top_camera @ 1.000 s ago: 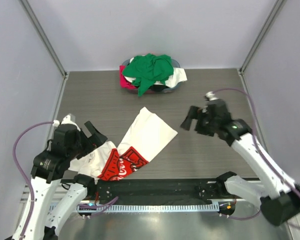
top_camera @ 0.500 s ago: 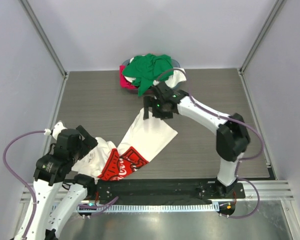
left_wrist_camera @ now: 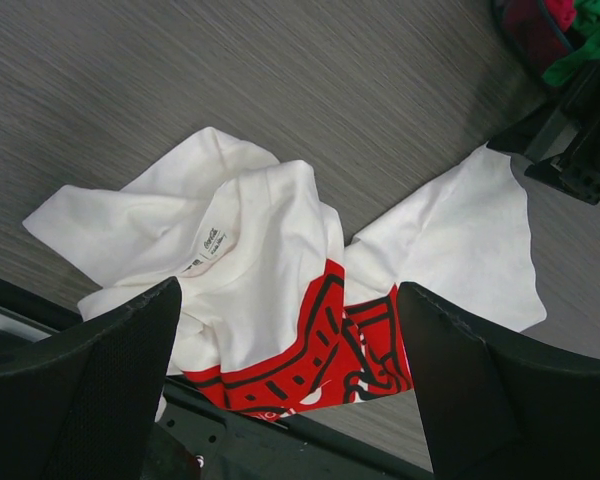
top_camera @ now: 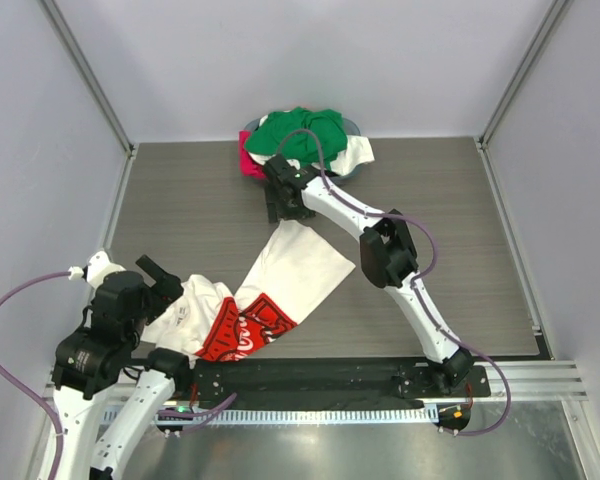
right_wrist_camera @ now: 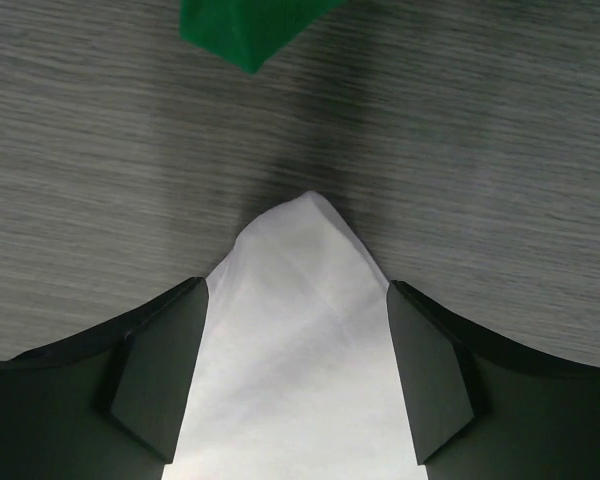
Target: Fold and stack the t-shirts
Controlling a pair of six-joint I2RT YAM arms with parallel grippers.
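Note:
The cream-white t-shirt (top_camera: 290, 270) with the red Coca-Cola print (top_camera: 242, 328) lies crumpled and partly spread at the near left of the table. In the left wrist view its collar label and print (left_wrist_camera: 310, 340) face up. My left gripper (top_camera: 165, 282) is open and empty, raised over the shirt's left part (left_wrist_camera: 290, 400). My right gripper (top_camera: 283, 205) is open, its jaws either side of the shirt's far pointed corner (right_wrist_camera: 300, 290). Green (top_camera: 300, 135), pink-red (top_camera: 248, 160) and white (top_camera: 356, 155) t-shirts are heaped in a basket at the back.
The dark basket (top_camera: 352, 125) stands at the table's far edge, and a green fold (right_wrist_camera: 245, 25) hangs just beyond my right fingers. The black rail (top_camera: 310, 380) of the arm bases runs along the near edge, under the shirt's print end.
My right arm swung from the right side of the table across to the shirt's far corner. My left arm drew back toward the near left. The shirt has not moved.

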